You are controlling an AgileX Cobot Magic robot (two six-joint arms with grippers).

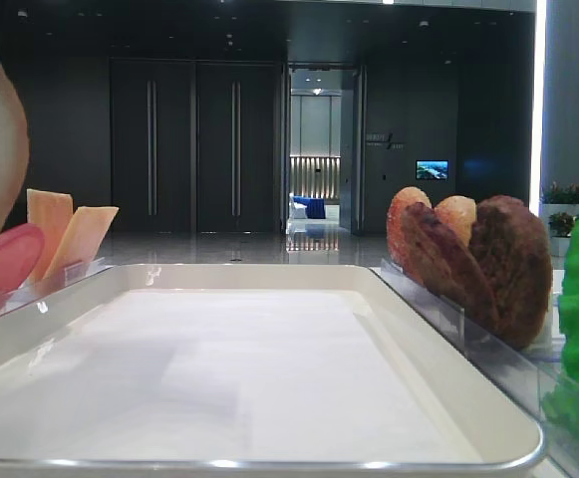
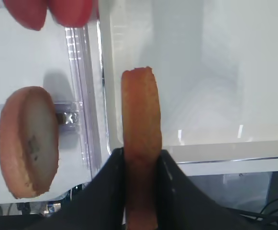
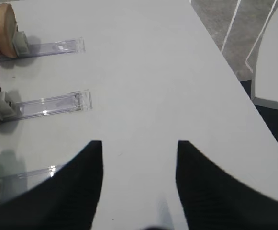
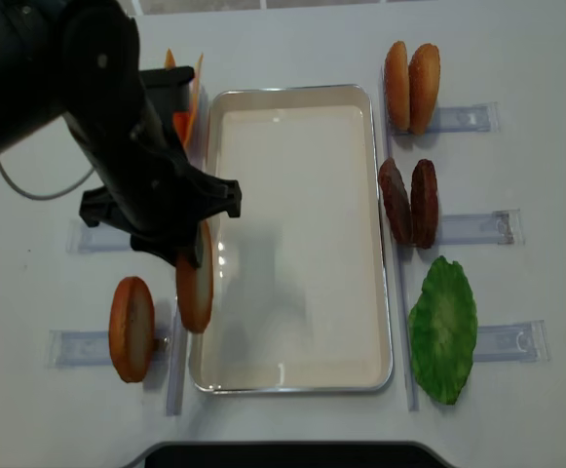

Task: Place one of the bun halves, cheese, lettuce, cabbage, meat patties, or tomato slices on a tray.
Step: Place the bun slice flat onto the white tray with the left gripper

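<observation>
While our left gripper has its two dark fingers pressed flat against the faces of one of the bun halves, gripping it edge-on, the placing itself is not yet done; the held bun half hangs right at the left rim of the tray, roughly above that raised edge and not on the white liner, and we cannot tell from the overhead view whether it sits fully over the tray; beside it, in the left wrist view, a second bun half stands upright in a clear plastic holder, with the tomato slices just beyond; the cheese stands further along the same side; across the tray the meat patties, two more buns and the green lettuce stand in their own holders; our right gripper hangs with its fingers spread, holding nothing, over bare table well away from the tray; we judge the pick finished and the carry nearly so; what is left is to bring the bun half inward over the liner, lower it, and let go.
</observation>
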